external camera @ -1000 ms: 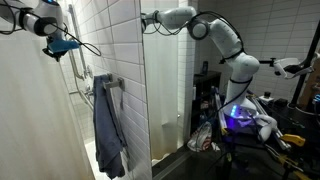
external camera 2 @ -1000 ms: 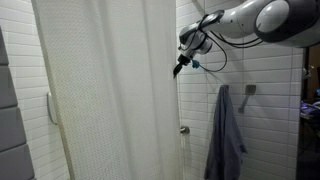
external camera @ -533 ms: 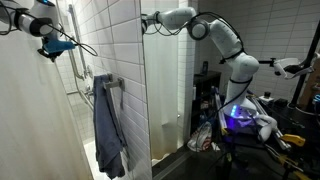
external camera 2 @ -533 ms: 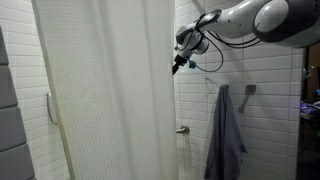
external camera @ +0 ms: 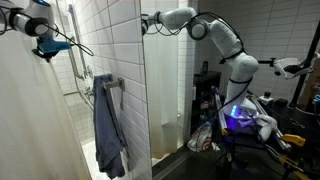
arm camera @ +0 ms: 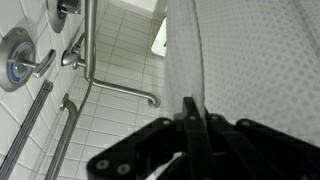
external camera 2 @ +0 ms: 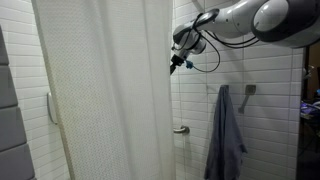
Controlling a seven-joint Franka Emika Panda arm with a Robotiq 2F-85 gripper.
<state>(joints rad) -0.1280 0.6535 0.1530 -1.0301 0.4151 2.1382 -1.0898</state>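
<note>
A white shower curtain [external camera 2: 100, 90] hangs across the stall; it also shows in an exterior view [external camera: 30, 120] and fills the right of the wrist view [arm camera: 260, 50]. My gripper [external camera 2: 174, 66] is high up at the curtain's free edge, also seen in an exterior view [external camera: 45, 52]. In the wrist view the black fingers [arm camera: 190, 108] are closed together with the curtain's edge running down between them. The gripper is shut on the curtain's edge.
A blue-grey towel [external camera 2: 226, 135] hangs from a hook on the white tiled wall, also in an exterior view [external camera: 108, 125]. A metal grab bar [arm camera: 100, 60] and a shower valve handle [arm camera: 20, 65] are on the tiles. A cluttered bench [external camera: 240, 120] stands outside the stall.
My gripper has moved a little sideways with the curtain's edge, leftward in both exterior views. The curtain's edge has followed it. The towel has not moved.
</note>
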